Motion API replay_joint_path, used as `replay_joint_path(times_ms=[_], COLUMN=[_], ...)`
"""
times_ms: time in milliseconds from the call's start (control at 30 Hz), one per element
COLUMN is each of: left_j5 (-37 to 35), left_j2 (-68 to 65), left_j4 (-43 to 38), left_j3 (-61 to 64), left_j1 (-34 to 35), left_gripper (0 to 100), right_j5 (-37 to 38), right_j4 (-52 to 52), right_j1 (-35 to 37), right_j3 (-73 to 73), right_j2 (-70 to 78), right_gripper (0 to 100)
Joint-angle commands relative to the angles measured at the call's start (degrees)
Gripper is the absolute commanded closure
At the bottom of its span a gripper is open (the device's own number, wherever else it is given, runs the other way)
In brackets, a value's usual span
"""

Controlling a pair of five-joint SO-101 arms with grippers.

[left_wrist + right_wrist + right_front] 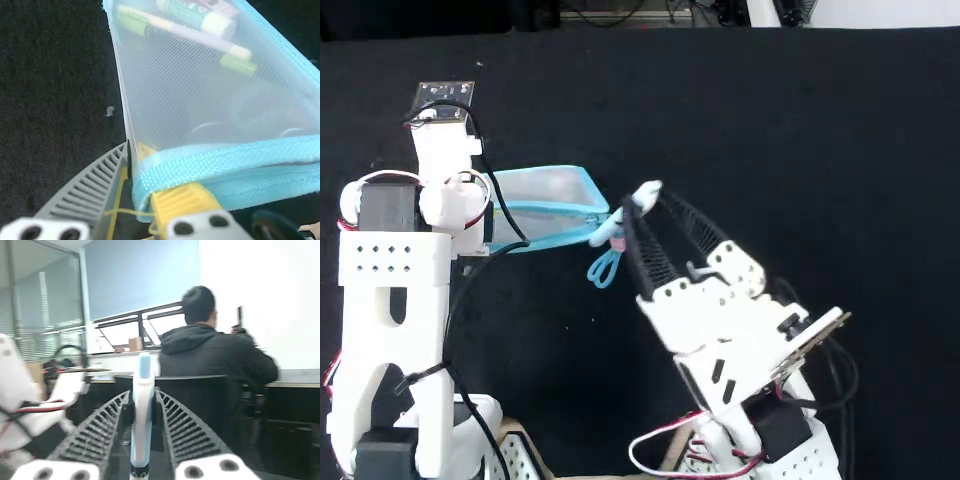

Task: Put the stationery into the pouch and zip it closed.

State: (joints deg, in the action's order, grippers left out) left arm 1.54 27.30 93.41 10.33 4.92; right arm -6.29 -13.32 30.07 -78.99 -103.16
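Left hand is pinching the pouch by a corner: ribbed grey finger one side, yellow finger the other, on the teal woven trim. Pouch is flat translucent mesh; pens and a capped tube show through. Right hand is clamped on a slim white stick with a blue tip. High view: pouch at its 9 o'clock, held above the black cloth surface.

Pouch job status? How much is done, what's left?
Done: pens and a tube lie inside the mesh pouch. In hand: left gripper pinches the pouch's corner; right gripper grips a white-and-blue pen by the pouch's other end. Left: likely insert that pen, then zip.
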Motion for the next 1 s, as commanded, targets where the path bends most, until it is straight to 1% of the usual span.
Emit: replay_joint_path(times_ms=[0,100,200,300,500,667,700,767,967], left_j5=[-0.53,-0.53,-0.53,-0.62,-0.62,-0.62,-0.62,-0.62,-0.62], left_j2=[-0.7,-0.7,-0.7,-0.7,-0.7,-0.7,-0.7,-0.7,-0.7], left_j4=[-0.09,-0.09,-0.09,-0.09,-0.09,-0.09,-0.09,-0.09,-0.09], left_j3=[1.27,1.27,1.27,1.27,1.27,1.27,1.27,1.27,1.27], left_j1=[-0.48,-0.48,-0.48,-0.48,-0.48,-0.4,-0.4,-0.4,-0.4], left_gripper=[97,97,97,97,97,97,97,97,97], right_j5=[0.09,-0.09,-0.09,-0.09,-0.35,-0.09,0.0,0.0,0.09], right_j4=[-3.16,-3.43,-3.52,-3.96,-3.96,-4.4,-6.07,-12.92,-41.93], right_j1=[-9.76,-15.47,-19.25,-21.54,-25.41,-31.3,-31.47,-31.38,-30.42], right_j3=[1.27,1.54,4.44,10.33,23.16,31.43,33.54,39.69,65.54], right_j2=[-3.82,2.15,11.74,25.54,58.68,74.68,76.97,81.8,101.14], right_gripper=[98.7,98.7,98.7,98.7,98.7,98.7,98.7,98.7,98.4])
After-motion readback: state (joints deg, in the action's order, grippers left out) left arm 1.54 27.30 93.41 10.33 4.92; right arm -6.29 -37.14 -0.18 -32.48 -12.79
